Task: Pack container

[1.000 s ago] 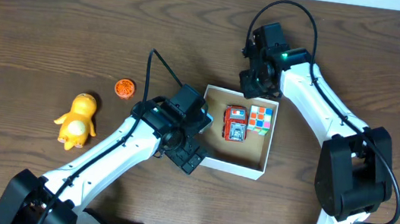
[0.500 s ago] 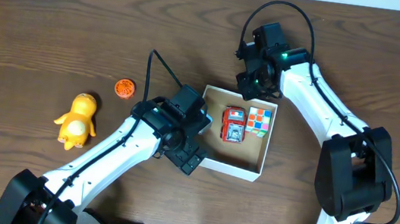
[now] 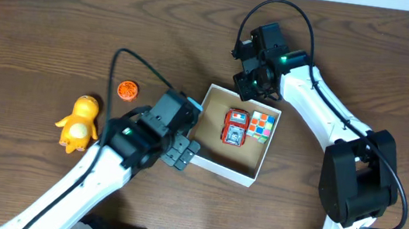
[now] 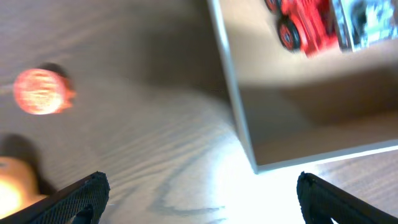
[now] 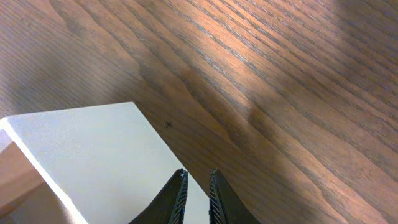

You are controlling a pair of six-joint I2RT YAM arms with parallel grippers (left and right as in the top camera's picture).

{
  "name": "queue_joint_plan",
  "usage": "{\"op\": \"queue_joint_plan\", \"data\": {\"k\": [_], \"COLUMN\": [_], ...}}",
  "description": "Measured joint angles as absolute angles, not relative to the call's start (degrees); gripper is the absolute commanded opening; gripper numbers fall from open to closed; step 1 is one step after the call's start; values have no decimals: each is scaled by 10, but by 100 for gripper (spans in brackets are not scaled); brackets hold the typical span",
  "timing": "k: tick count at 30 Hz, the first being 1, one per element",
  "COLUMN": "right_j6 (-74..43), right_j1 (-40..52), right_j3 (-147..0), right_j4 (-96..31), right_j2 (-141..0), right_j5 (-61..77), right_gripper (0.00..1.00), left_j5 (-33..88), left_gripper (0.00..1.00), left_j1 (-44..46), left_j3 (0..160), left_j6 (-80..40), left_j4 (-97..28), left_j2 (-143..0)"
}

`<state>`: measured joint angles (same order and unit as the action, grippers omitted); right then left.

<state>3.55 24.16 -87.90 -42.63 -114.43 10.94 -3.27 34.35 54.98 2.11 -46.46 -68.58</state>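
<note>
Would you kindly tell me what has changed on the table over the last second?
The container turned slightly clockwise, near side swinging left, with the red toy car and colour cube inside. The left end effector drew back left, open; the right end effector shifted left. The yellow duck and orange disc stayed put.
</note>
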Motion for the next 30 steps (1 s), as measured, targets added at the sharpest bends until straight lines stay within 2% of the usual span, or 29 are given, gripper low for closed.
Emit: {"op": "queue_joint_plan", "data": {"k": [16, 21, 30], "right_j6": [67, 81, 6], "right_j1": [297, 309, 305], "right_j3": [-879, -879, -910], "right_j4": [-392, -395, -491], "right_j2": [-1144, -1144, -1116], "right_j5": [163, 175, 37], "right_gripper": [17, 24, 25], "left_j5": [-155, -159, -159], "left_gripper": [98, 98, 98], "left_j1": [343, 343, 343], "left_j3": [550, 550, 550], "left_j6": [-31, -32, -32], "left_j4": [-476, -476, -476], "left_j2": [-608, -608, -608]}}
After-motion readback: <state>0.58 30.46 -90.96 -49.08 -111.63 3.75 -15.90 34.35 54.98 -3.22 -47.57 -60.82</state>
